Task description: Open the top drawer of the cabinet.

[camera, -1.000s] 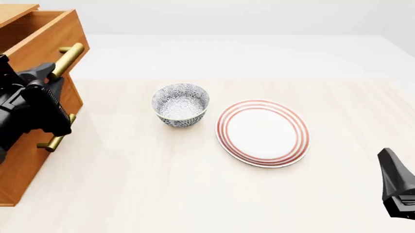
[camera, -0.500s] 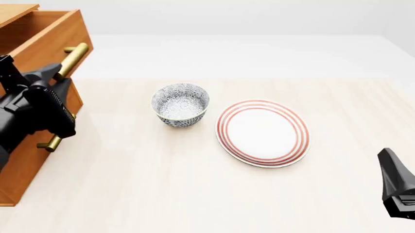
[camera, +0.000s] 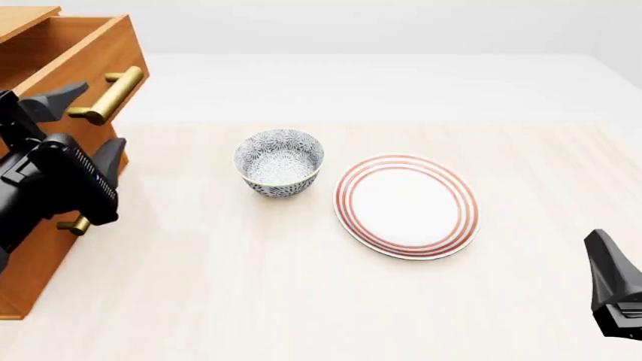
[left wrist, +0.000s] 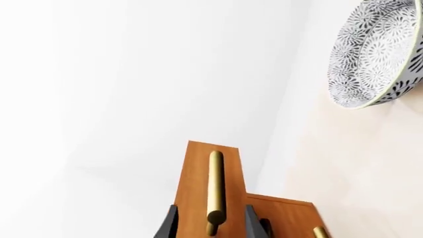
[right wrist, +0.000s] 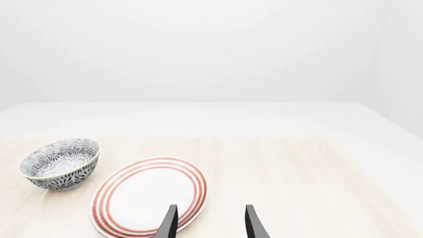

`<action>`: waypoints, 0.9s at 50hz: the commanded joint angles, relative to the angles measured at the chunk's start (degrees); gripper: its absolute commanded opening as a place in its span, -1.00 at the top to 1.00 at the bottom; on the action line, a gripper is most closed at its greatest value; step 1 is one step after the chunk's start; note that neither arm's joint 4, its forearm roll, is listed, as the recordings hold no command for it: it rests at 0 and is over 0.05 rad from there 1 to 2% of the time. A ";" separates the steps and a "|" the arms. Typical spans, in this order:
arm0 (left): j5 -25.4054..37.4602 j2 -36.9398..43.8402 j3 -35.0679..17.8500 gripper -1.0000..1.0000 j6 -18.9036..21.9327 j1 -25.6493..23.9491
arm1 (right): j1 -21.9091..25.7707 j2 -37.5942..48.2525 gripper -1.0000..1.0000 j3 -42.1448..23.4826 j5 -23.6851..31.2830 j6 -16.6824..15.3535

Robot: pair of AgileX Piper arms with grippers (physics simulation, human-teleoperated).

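Since a second ago the top drawer (camera: pixel 75 56) has slid a bit further out of the cabinet (camera: pixel 35 248), and the left gripper (camera: pixel 86 120) has let go: its fingers were wrapped on the brass handle (camera: pixel 113 94) before, now they're spread with one tip above the bar and one below it, and the handle sits clear of them. The left wrist view backs that up, with the handle (left wrist: pixel 215 186) running between the two finger tips and a gap on each side.

Going left to right in the front view: the cabinet is way over at 9 o'clock, with the open drawer up at about 10 o'clock sticking out toward the middle of the table (camera: pixel 301 301). The patterned bowl (camera: pixel 280 162) is just left of centre, the red-ringed plate (camera: pixel 407 205) is just beside it toward 3 o'clock, not touching as far as I can see. The right gripper (right wrist: pixel 208 223) is parked down at 4 o'clock, spread and holding nothing.

Progress-wise I'd say the job is basically done: the drawer is clearly pulled out and you can see into its box. All that's left is probably backing the left arm away.
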 commanded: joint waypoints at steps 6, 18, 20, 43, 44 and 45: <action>1.31 -4.16 0.50 -1.00 0.71 -5.72 | 0.01 0.01 -1.00 0.00 0.00 -0.01; 3.16 -6.28 0.06 -1.00 0.32 -9.25 | 0.00 -0.01 -1.00 0.00 0.00 0.01; 4.95 -7.04 -1.23 -1.00 -1.31 -10.17 | -0.01 -0.01 -1.00 0.00 0.00 -0.02; 16.84 -17.90 -3.79 -1.00 -20.23 -5.77 | 0.00 -0.01 -1.00 0.00 0.00 0.00; 16.68 -18.01 -3.54 -1.00 -20.62 -5.32 | -0.01 -0.01 -1.00 0.00 0.00 0.01; 16.93 -17.93 -3.82 -1.00 -21.96 -5.44 | 0.00 0.00 -1.00 0.00 0.00 0.02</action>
